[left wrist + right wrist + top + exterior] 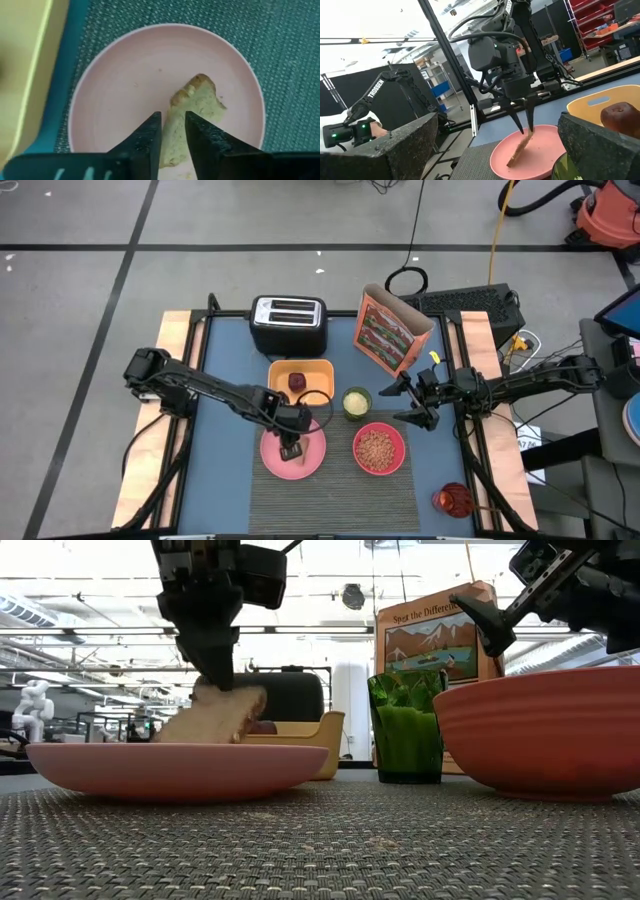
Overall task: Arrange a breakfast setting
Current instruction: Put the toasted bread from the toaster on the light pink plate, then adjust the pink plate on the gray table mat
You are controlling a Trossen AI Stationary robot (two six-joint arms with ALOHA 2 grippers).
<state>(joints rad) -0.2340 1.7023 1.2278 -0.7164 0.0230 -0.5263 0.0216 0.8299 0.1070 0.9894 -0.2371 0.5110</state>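
- Left hand (291, 446) is clamping the brown toast slice (192, 107) on edge, fingers pinching its thin faces. The slice is leaning, its lower edge touching the round pink plate (268, 455), so this looks like set-down rather than pickup.
- Plate is sitting on the dark grey ribbed placemat (330, 495), left of the pink bowl (379, 448); the bowl is already carrying brown cereal.
- Right hand (418, 398) is hovering fingers apart, empty, above the table just beside the orange-red cereal box (388, 332), which is standing tilted and open behind the bowl.
- Yellow tray (300, 379) behind the plate is holding the small dark-red fruit (297, 381).
- Green cup (356, 402) is standing between tray and bowl; contents are pale, can't identify.
- Toaster (288, 323) is sitting at the back.
- Gold spoon: can't locate it.
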